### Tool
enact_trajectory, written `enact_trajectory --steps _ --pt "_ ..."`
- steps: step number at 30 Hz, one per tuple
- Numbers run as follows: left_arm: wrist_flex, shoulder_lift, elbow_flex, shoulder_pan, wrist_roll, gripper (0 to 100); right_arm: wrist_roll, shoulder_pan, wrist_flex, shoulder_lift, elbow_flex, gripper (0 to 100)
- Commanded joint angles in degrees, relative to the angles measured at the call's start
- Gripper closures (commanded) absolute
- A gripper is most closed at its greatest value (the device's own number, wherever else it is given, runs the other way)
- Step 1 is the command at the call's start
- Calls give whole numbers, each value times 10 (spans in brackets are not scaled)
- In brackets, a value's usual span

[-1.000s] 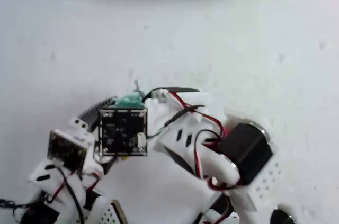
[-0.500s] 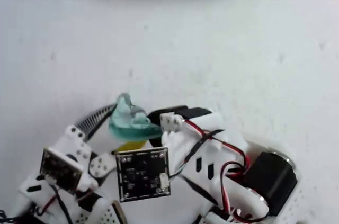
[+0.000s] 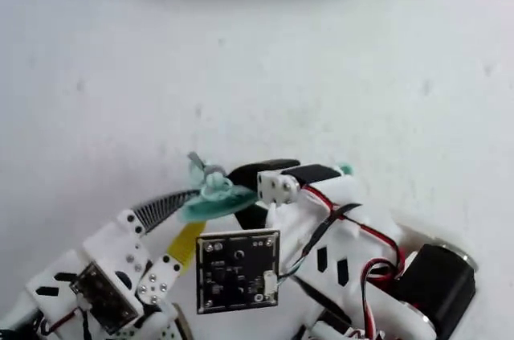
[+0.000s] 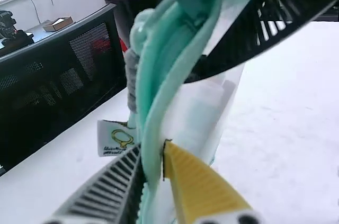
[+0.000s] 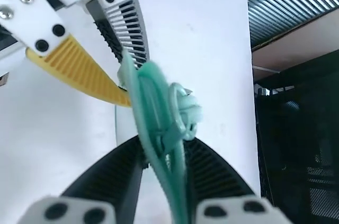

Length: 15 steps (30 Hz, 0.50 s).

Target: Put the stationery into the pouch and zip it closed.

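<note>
Near the front edge of the table (image 3: 321,75), between the two arms, I see the pouch (image 3: 210,195) held with its teal zip edge up.

Left gripper (image 3: 198,210): clamped on the pouch. In its wrist view the grey ribbed finger (image 4: 106,187) and the yellow finger (image 4: 198,187) pinch the teal edge (image 4: 169,91) from either side, both touching it.

Right gripper (image 3: 239,194): also closed on the pouch. In its own wrist view the two black fingers (image 5: 114,173) sit on either side of the teal edge (image 5: 156,113), with the left gripper's grey and yellow fingers just beyond.

Zip pull (image 5: 184,108) sits on the teal edge, just past the black fingertips. I can't tell if the zip is fully shut.

A pale shape shows through the pouch's clear side in the left wrist view; can't tell what it is. A white label tag (image 4: 117,138) hangs off the pouch seam.

Can't tell if the pouch bottom touches the table.
</note>
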Motion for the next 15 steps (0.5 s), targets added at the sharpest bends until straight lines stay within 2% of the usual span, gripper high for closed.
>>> enact_trajectory --steps 1,3,5,8,12,15 --pt "-34 4 19 18 -1 977 -42 1 5 -12 -31 977" --pt "-59 4 47 16 -4 977 -62 1 5 -15 -31 947" --pt "-84 4 78 10 -6 977 -106 4 6 -18 -30 853" --pt "-145 4 122 -39 -6 977 -167 14 6 -26 -30 700" --pt "-258 4 194 -148 -10 977 -166 56 4 -37 -32 700" --pt "-338 4 265 -201 -40 977 -166 74 -3 -39 -34 700"
